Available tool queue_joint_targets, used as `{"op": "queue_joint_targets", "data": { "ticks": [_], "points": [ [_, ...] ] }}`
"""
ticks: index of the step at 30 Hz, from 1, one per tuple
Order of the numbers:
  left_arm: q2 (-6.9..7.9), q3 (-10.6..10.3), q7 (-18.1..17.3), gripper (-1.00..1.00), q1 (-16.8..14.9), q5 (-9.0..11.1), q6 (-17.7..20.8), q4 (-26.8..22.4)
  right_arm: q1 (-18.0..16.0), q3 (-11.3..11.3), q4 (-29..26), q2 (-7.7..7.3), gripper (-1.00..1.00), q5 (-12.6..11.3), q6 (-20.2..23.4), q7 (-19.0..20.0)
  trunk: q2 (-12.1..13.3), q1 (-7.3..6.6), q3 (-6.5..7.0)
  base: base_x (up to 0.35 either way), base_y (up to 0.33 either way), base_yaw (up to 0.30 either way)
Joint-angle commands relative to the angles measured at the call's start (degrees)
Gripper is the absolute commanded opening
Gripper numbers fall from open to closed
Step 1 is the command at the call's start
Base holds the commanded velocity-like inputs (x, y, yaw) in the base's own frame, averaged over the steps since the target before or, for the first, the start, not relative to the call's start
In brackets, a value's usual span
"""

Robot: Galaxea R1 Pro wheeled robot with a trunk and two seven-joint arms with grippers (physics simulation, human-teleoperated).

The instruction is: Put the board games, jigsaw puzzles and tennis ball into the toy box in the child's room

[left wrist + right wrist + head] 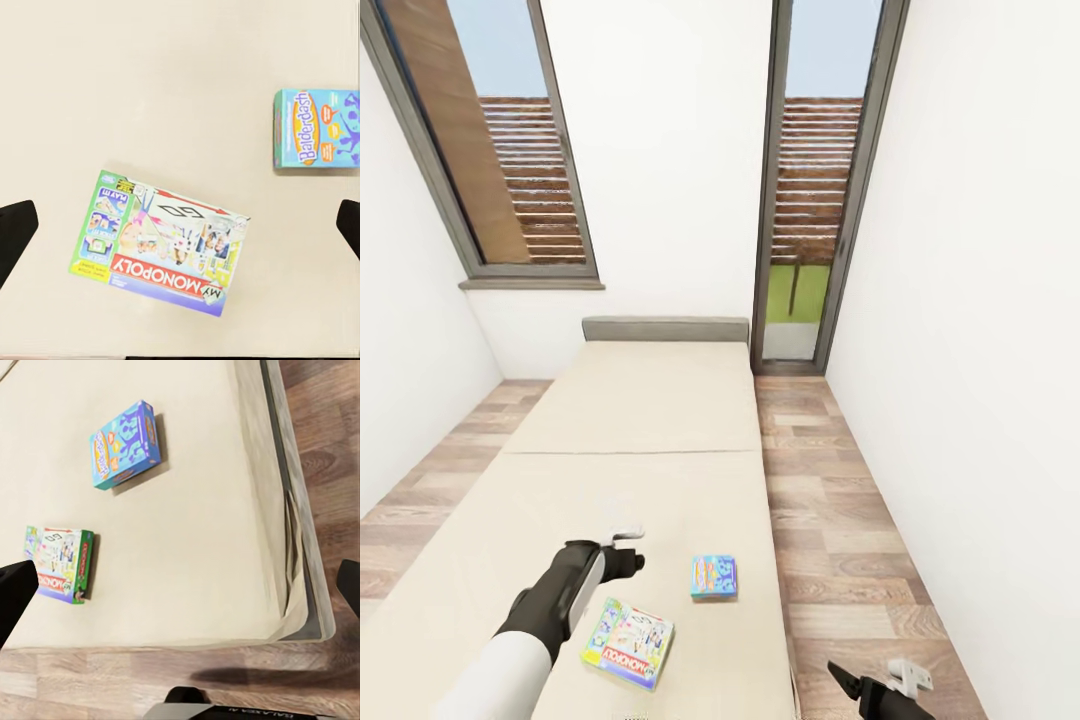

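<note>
Two board games lie on the beige bed (640, 430) near its foot. One is a green, white and red Monopoly box (628, 643) (161, 241) (60, 564). The other is a blue-and-orange Balderdash box (714, 577) (316, 129) (125, 444), a little further up the bed and to the right. My left gripper (625, 540) (184, 225) hangs open above the mattress, looking straight down with the Monopoly box between its spread fingers (15, 232). My right gripper (905, 678) (184, 585) is open beside the bed's right edge, over the floor, holding nothing.
The bed runs away from me to a grey headboard (665, 328) against the white far wall, between two tall windows (815, 180). Wood-plank floor (840, 520) runs along both sides of the bed, with white walls close on each side.
</note>
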Motion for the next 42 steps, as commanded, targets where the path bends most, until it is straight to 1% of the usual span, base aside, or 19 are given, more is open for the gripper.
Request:
{"op": "queue_joint_targets", "data": {
  "ticks": [1,5,8,11,18,27,29,31,36,42],
  "points": [
    [-0.33,0.24,0.04,1.0,-0.04,0.01,-0.53,0.23,-0.05,-0.12,-0.01,0.0,1.0,-0.53,0.54,0.18,-0.12,0.03,-0.22,0.0,0.0,0.0],
    [-1.35,0.23,0.61,1.0,-0.05,-0.05,-2.21,1.61,-0.05,-0.14,0.0,0.03,1.0,-0.53,0.52,0.16,-0.12,0.03,-0.59,0.0,0.0,0.0],
    [-2.3,0.24,1.73,1.0,-0.05,-0.06,-4.46,2.76,-0.05,-0.14,0.02,0.06,1.0,-0.51,0.54,0.12,-0.12,0.03,-0.87,0.0,0.0,0.0],
    [-2.75,0.23,2.93,1.0,-0.05,-0.04,-6.12,3.28,-0.05,-0.19,0.47,0.07,1.0,-0.52,0.52,0.17,-0.12,0.03,-1.15,0.0,0.0,0.0],
    [-2.81,0.16,3.56,1.0,-0.05,-0.04,-7.14,3.54,-0.04,-0.23,1.07,0.07,1.0,-0.51,0.46,0.19,-0.12,0.03,-1.81,0.0,0.0,0.0],
    [-2.31,0.14,3.49,1.0,-0.2,-0.12,-7.55,3.3,-0.05,-0.23,1.14,0.07,1.0,-0.5,0.43,0.17,-0.12,0.03,-2.65,0.0,0.0,0.0],
    [-2.24,0.15,3.46,1.0,-0.87,-0.16,-7.38,3.22,-0.05,-0.23,1.14,0.07,1.0,-0.47,0.38,0.18,-0.12,0.03,-2.83,0.0,0.0,0.0],
    [-2.3,0.15,3.48,1.0,-2.77,-0.18,-7.11,3.32,-0.04,-0.23,1.14,0.07,1.0,-0.47,0.36,0.16,-0.12,0.03,-3.02,0.0,0.0,0.0],
    [-2.26,0.08,3.49,1.0,-5.94,-0.16,-7.14,4.26,-0.04,-0.22,1.14,0.07,1.0,-0.46,0.34,0.11,-0.12,0.03,-3.49,0.0,0.0,0.0],
    [-2.4,0.02,3.47,1.0,-6.85,-0.24,-7.94,6.26,-0.04,-0.22,1.14,0.07,1.0,-0.44,0.34,0.1,-0.12,0.03,-4.05,0.0,0.0,0.0]
  ]
}}
